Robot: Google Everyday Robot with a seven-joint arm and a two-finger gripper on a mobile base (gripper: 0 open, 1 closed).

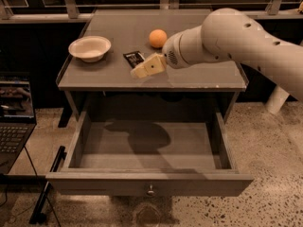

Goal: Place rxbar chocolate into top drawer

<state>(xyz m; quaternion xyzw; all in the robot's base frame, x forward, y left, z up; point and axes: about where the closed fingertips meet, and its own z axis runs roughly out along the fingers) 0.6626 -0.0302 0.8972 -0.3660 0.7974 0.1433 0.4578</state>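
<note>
The rxbar chocolate (133, 57) is a small black wrapper lying flat on the grey table top (118, 74), between the white bowl and the orange ball. My gripper (142, 70) reaches in from the right and hangs just right of and in front of the bar, covering its near end. The top drawer (147, 186) is pulled wide open below the table, its inside bare, its round metal knob (150, 190) at the front centre.
A white bowl (89, 48) sits at the table's left. An orange ball (157, 38) sits behind the gripper. My arm (236, 41) covers the table's right side. A laptop (14, 112) stands on a black stand at left.
</note>
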